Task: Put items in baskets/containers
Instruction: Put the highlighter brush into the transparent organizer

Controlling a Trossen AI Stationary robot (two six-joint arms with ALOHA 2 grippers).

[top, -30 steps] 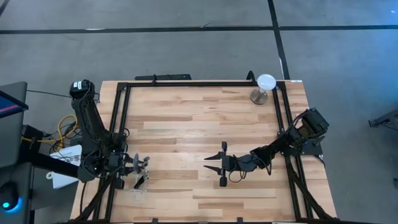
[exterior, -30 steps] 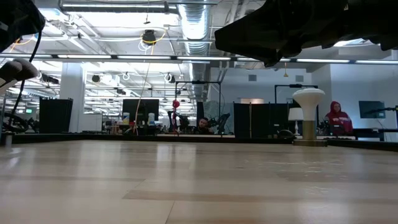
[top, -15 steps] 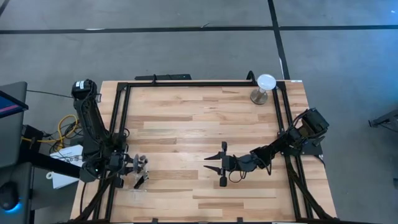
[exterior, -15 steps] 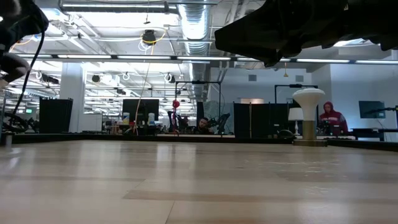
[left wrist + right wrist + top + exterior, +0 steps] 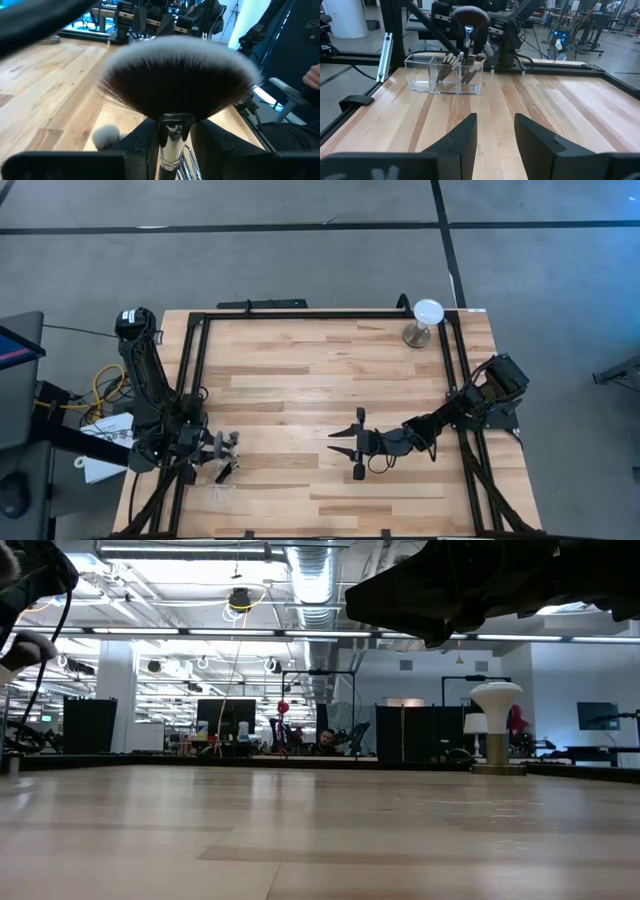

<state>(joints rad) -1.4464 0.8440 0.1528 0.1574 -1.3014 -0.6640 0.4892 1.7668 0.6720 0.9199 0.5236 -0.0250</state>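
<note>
Left pincer [image 5: 172, 145] clamped on the fan brush [image 5: 177, 80] at its stiff silver ferrule, above the clear tray [image 5: 444, 74] near the worktop's left edge; light, bristles soft; right pincer [image 5: 495, 135] idle, fingers apart

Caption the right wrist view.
Left hand holds a fan-shaped dark brush above the clear plastic compartmented container.

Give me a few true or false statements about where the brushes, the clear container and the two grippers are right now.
1. The left gripper holds a fan brush. True.
2. The clear container is empty. False: brushes stand tilted in it.
3. The right gripper holds a brush. False: it is open and empty.
4. The white disc on a stand is at a far table corner. True.
</note>
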